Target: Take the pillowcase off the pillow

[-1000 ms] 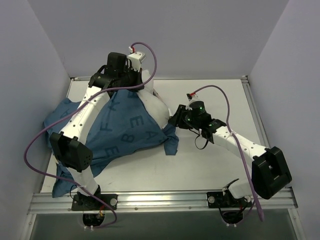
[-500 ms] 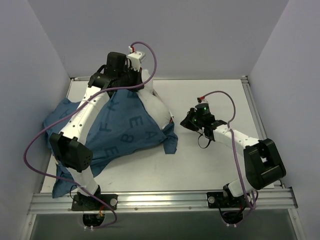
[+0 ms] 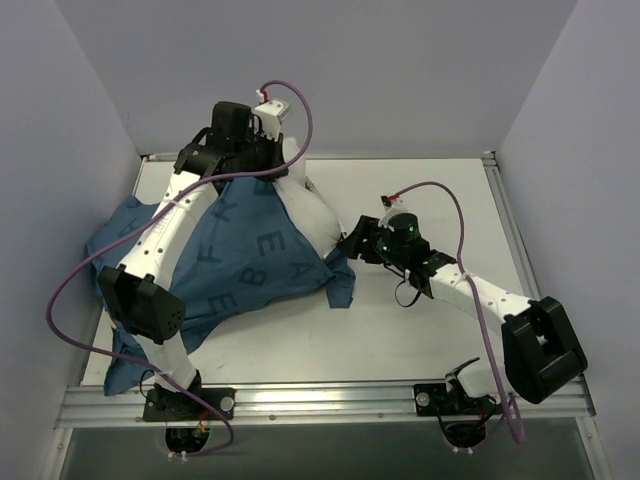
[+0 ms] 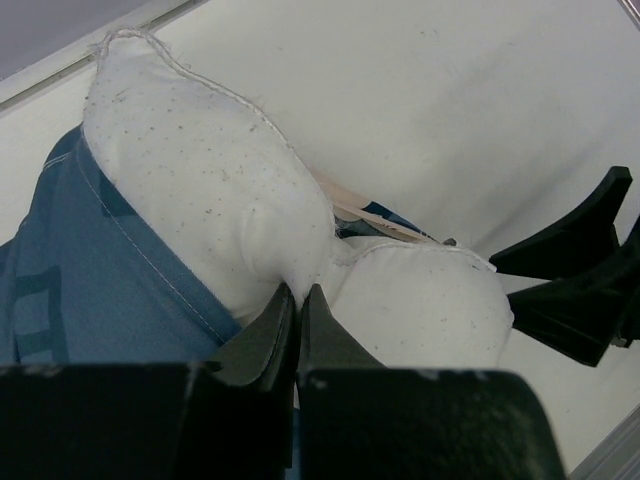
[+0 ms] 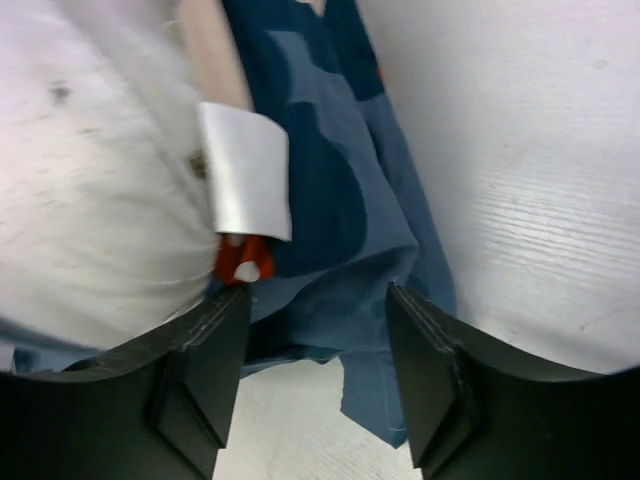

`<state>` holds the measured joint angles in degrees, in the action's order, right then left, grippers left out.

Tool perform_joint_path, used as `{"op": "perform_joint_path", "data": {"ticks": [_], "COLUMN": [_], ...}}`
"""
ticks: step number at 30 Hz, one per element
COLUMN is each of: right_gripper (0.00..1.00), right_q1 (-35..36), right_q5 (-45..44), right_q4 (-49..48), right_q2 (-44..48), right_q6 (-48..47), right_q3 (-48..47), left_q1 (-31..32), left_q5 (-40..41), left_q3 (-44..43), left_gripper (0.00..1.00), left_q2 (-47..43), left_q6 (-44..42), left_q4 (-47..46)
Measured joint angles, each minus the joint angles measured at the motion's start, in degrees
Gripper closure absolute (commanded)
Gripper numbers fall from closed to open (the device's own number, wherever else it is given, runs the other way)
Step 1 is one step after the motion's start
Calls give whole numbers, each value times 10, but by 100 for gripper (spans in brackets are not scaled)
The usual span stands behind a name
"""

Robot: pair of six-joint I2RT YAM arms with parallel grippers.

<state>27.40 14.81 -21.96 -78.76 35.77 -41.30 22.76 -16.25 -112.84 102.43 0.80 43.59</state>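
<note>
The dark blue lettered pillowcase (image 3: 240, 265) lies over the left of the table, with the white pillow (image 3: 312, 215) sticking out of its right end. At the pillow's far edge my left gripper (image 3: 275, 165) is shut, pinching a fold of the pillow. The left wrist view shows the left gripper (image 4: 297, 292) closed on the white pillow (image 4: 200, 170), with the pillowcase (image 4: 70, 280) to the left. My right gripper (image 3: 352, 243) is open at the pillowcase's right hem. In the right wrist view the right gripper (image 5: 318, 305) straddles the bunched pillowcase (image 5: 340, 200), not gripping it, beside the pillow (image 5: 90, 180).
A white tag (image 5: 245, 170) and a red printed patch (image 5: 240, 262) sit where pillow and case meet. Bare white table (image 3: 420, 330) lies to the right and front. A raised rail (image 3: 400, 157) runs along the back; grey walls close in on both sides.
My right gripper pulled back to the right, then came back to the pillowcase's hem with its jaws opened. The left gripper has kept its pinch on the pillow.
</note>
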Motion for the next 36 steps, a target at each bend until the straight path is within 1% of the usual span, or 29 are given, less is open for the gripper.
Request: {"op": "perform_joint_path", "data": {"ticks": [3,8,12,13,16,19,22,24,25,26,27,30,32,36], "right_gripper": [39,38,36,34,32,32,34,51,78,91,100,100,100,100], "right_q1": [11,7,7,7,7,7,7,7,7,8,8,-1,-17,-60], "right_q5": [1,22,54,59,67,75,96,114,123,131,138,145,148,155], "right_q4": [-8,-12,-12,-13,-28,-60,-83,-88,-90,-90,-91,-93,-105,-155], "right_q2": [18,-11,-21,-17,15,56,61,44,32,18,3,-15,-13,7], "right_q6": [-23,-57,-139,-162,-226,-271,-294,-301,-301,-302,-296,-270,-248,-189], "right_q3": [0,-3,-4,-4,3,9,-5,-22,-33,-43,-54,-62,-56,-12], "left_q1": [0,-2,-7,-9,-17,-22,-23,-23,-23,-24,-28,-47,-71,-114], "left_q5": [-1,-11,-22,-26,-38,-47,-54,-56,-58,-60,-66,-91,-111,-133], "left_q3": [-9,-32,-66,-73,-83,-85,-88,-95,-98,-102,-109,-130,-150,-190], "left_gripper": [98,98,98,98,98,98,98,98,98,98,98,98,98,98], "left_q2": [0,0,0,-2,-13,-30,-39,-39,-39,-39,-39,-39,-39,-39], "left_q6": [0,-2,-2,-4,-13,-15,-15,-15,-14,-13,-10,7,20,34], "left_q4": [5,19,40,43,49,61,70,73,75,78,82,90,94,94]}}
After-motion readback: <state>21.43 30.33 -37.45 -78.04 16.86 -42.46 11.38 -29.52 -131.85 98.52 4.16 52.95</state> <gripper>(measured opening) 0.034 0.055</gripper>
